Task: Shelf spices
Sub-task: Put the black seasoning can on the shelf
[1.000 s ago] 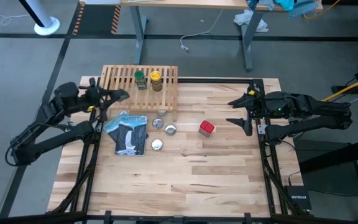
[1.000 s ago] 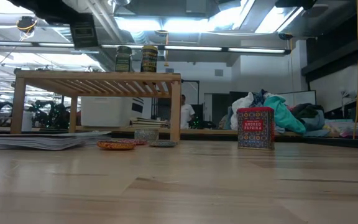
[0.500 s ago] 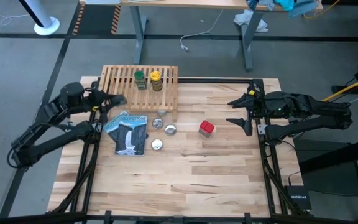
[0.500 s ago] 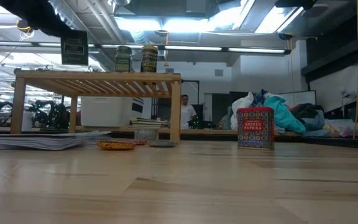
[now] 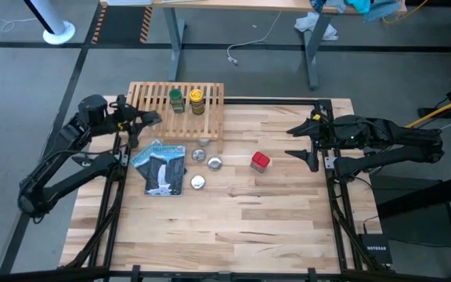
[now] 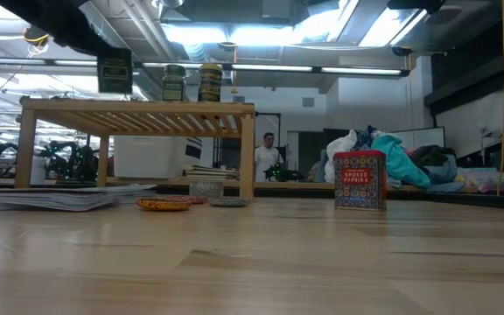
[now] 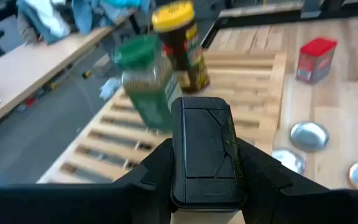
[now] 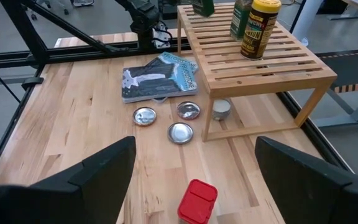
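Observation:
The shelf [image 5: 176, 107] is a light slatted wood rack at the table's far left. On it stand the green-capped jar [image 5: 177, 99] and the yellow-capped jar [image 5: 197, 100]. My left gripper [image 5: 149, 119] is shut on the black boxy tin [image 7: 204, 149], which hangs just above the shelf's left end [image 6: 114, 70]. The red boxy tin [image 5: 260, 161] stands on its base on the tabletop, right of the shelf. My right gripper [image 5: 291, 141] hovers open over the table's right side, beyond the red tin [image 8: 197, 200], touching nothing. My left gripper pinches the black tin's two opposite side walls [image 7: 180, 163] between its two fingers [image 7: 156, 169]. The fingers come from the table's left, slanting a little downward. The tin is upright and clear of the shelf's slats.
A flat blue-and-white packet [image 5: 161, 166] lies in front of the shelf. Three small silvery round tins [image 5: 214, 163] sit between it and the red tin, with another under the shelf [image 8: 221, 109]. The table's near half is bare wood [image 5: 233, 219]. A person [image 6: 269, 157] stands far behind.
My left arm has come down a little, keeping the black tin over the shelf's left end. The tin has sunk a little closer to the slats, still upright and clear of them.

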You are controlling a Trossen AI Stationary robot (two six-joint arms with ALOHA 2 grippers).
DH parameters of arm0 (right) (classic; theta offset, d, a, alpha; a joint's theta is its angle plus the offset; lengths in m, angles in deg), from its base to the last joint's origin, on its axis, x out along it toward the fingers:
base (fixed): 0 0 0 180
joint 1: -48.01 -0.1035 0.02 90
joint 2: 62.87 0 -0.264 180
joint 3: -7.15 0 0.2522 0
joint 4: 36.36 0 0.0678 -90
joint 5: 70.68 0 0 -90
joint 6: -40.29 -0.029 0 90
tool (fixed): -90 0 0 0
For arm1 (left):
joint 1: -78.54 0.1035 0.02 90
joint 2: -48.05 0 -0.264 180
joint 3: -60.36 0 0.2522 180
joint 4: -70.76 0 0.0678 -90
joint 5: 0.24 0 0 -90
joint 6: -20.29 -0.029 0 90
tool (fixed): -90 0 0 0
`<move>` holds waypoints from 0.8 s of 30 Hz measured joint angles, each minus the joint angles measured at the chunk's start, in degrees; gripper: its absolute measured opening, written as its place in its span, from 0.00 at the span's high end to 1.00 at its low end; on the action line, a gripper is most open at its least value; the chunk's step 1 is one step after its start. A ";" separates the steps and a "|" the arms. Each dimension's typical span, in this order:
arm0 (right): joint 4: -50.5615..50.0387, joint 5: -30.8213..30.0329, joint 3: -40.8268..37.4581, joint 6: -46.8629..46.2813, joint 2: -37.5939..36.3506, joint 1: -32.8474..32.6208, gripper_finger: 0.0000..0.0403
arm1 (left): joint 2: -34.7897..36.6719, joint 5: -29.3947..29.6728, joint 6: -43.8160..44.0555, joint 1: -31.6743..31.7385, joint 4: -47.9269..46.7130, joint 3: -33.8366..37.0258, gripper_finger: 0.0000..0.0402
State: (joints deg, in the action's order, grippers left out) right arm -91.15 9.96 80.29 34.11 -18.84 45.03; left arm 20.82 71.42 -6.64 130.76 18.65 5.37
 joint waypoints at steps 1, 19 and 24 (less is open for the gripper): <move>0.00 0.00 0.00 0.00 0.00 -0.01 0.17 | -0.55 -1.55 -0.06 0.85 1.13 0.00 0.71; -0.98 0.00 0.02 0.00 0.00 -0.02 0.17 | -9.76 -24.37 -2.37 20.67 8.65 -0.02 0.71; -1.01 0.00 0.02 0.00 0.01 -0.02 0.17 | -13.11 -31.02 -2.10 25.81 8.83 -0.02 0.71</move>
State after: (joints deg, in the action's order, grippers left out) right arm -92.16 9.96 80.31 34.11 -18.83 45.01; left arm 7.71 40.40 -8.74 156.57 27.48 5.35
